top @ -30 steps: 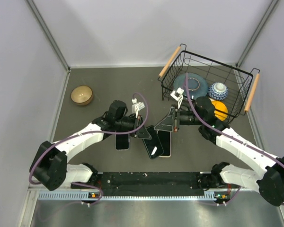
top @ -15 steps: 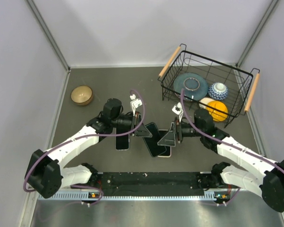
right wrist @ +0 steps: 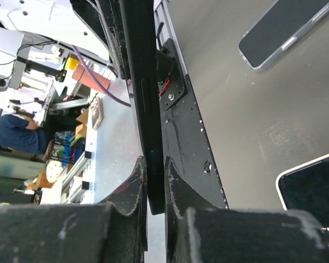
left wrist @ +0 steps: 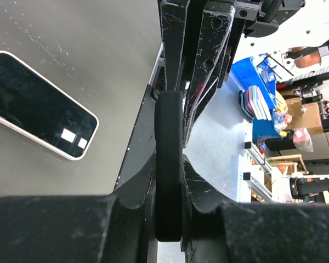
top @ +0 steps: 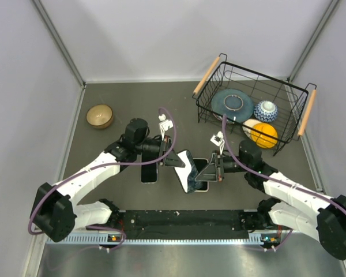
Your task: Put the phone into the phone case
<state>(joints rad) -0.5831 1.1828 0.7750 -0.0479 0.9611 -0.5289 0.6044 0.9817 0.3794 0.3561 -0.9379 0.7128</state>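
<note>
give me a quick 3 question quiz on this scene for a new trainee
1. True or false: the wooden bowl sits inside the wire basket.
2. Which lies in the basket? A) orange ball B) phone C) spoon
3. Fill the gap: the right pincer is ___ on a thin dark slab.
Key: 1 false; 2 A; 3 shut.

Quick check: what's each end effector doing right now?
Left end effector: closed on the black phone case.
Right end effector: closed on a thin black edge, apparently the same phone case.
</note>
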